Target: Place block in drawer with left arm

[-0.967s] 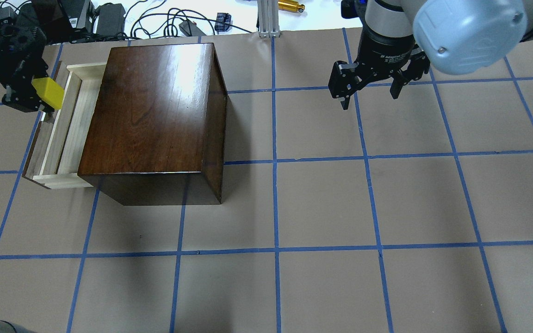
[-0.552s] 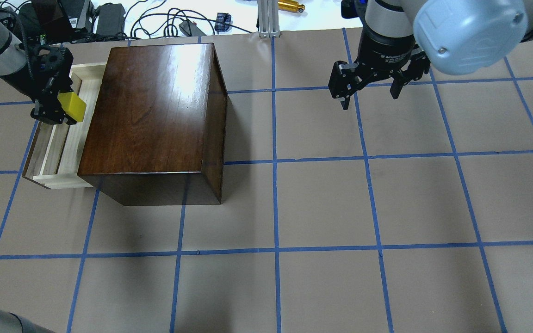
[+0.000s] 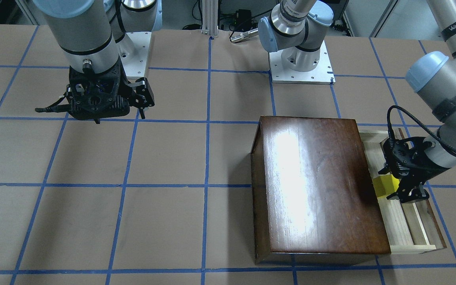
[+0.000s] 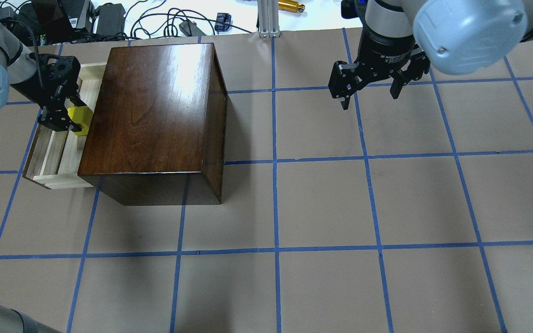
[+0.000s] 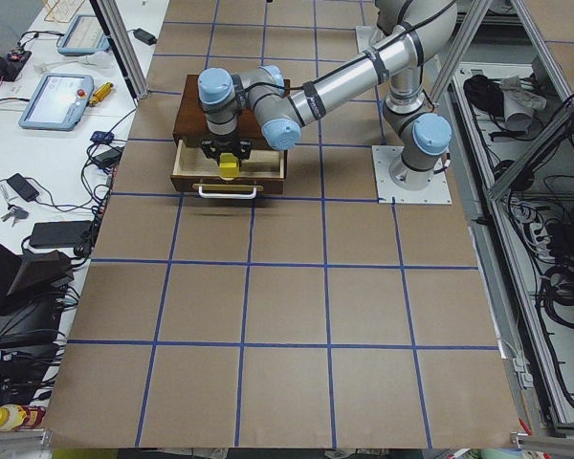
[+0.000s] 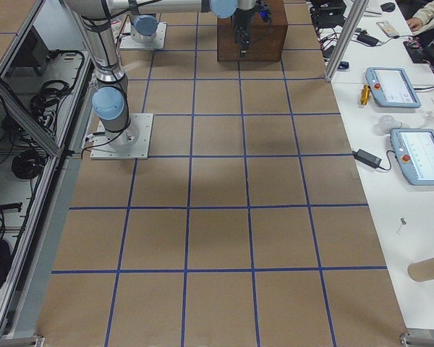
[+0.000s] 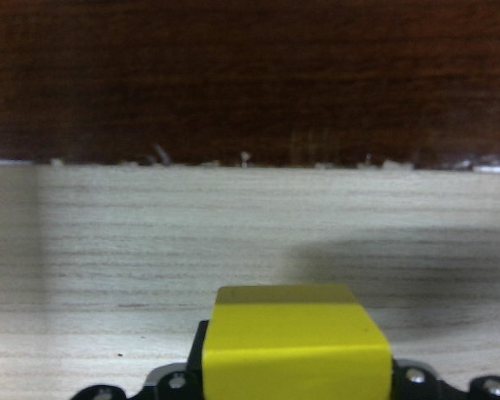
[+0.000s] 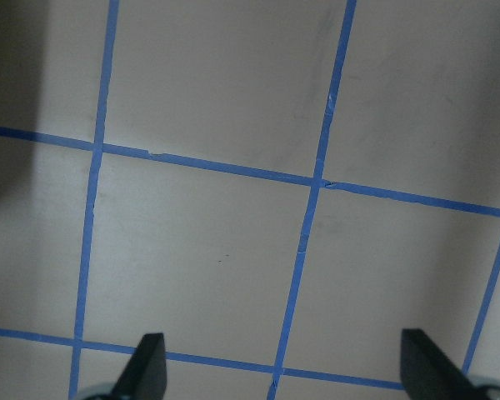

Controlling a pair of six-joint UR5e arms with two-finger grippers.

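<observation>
overhead exterior view shows the glossy dark-brown wooden cabinet (image 4: 155,115) with its shallow pale-wood drawer (image 4: 56,159) pulled out on the left arm's side. the left arm's black two-finger gripper (image 4: 68,116) hangs over that open tray, opening around the small bright yellow block (image 4: 80,118), near the cabinet face. the drawer floor lies straight below the block, so the release looks like a plain downward one; whether block and boards touch cannot be told. the right gripper (image 4: 369,95), spread and empty, stands well apart.

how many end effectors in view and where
2. The left end effector is opening around the block over the open drawer; the right end effector hangs open above the table. None seem hidden.
</observation>
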